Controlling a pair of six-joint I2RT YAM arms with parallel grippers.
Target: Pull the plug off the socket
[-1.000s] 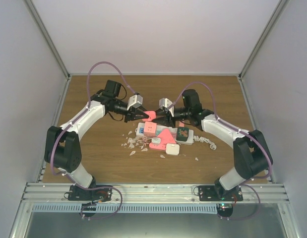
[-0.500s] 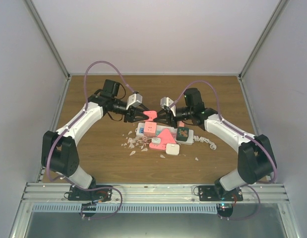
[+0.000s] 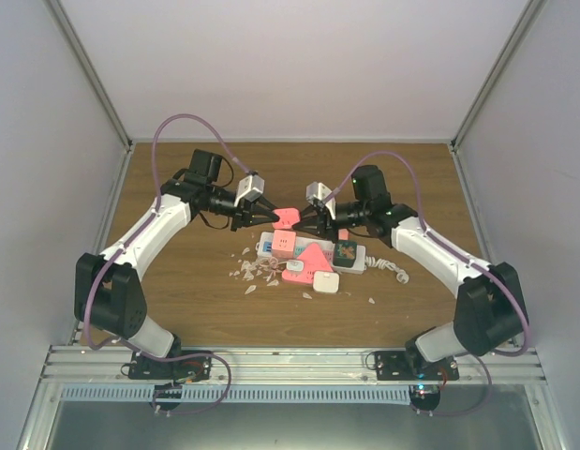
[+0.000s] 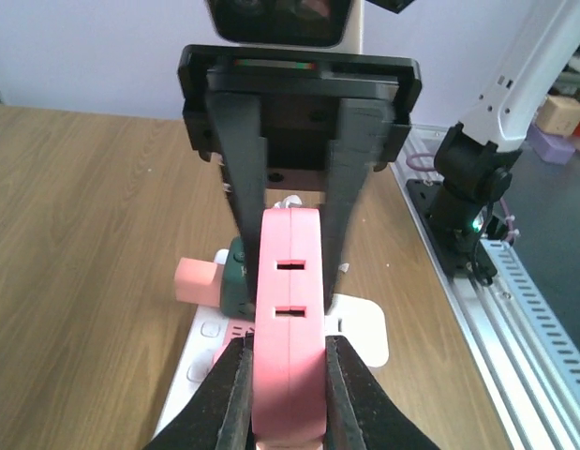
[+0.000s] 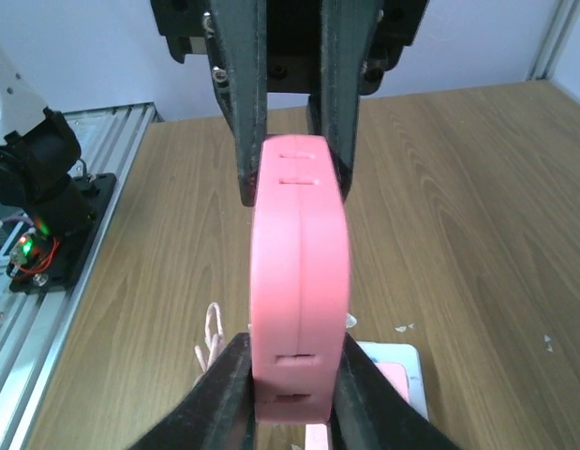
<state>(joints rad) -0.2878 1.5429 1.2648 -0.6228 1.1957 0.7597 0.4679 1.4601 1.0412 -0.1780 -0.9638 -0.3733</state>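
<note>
A pink plug [image 3: 286, 217] with rounded edges hangs in the air just above and behind the socket [image 3: 269, 250], a white power strip on the wooden table. My left gripper [image 3: 275, 219] is shut on the plug's left end and my right gripper [image 3: 299, 223] is opening around its right end. The left wrist view shows the plug [image 4: 288, 309] between my fingers [image 4: 231, 394], with the strip [image 4: 203, 337] below. The right wrist view shows the plug [image 5: 299, 272] between my opening right fingers. A pink square plug [image 3: 283, 245], a pink triangular plug [image 3: 311, 260] and a dark green plug [image 3: 346, 251] sit on the strip.
A white square plug [image 3: 325, 281] lies at the strip's near side. The coiled white cord [image 3: 393, 268] trails right. White scraps [image 3: 254, 273] litter the table left of the strip. Grey walls enclose the table, and a metal rail [image 3: 290, 361] runs along its near edge.
Both grippers have risen slightly and moved a little toward the back with the pink plug held between them. Both arms' elbows have spread outward.
</note>
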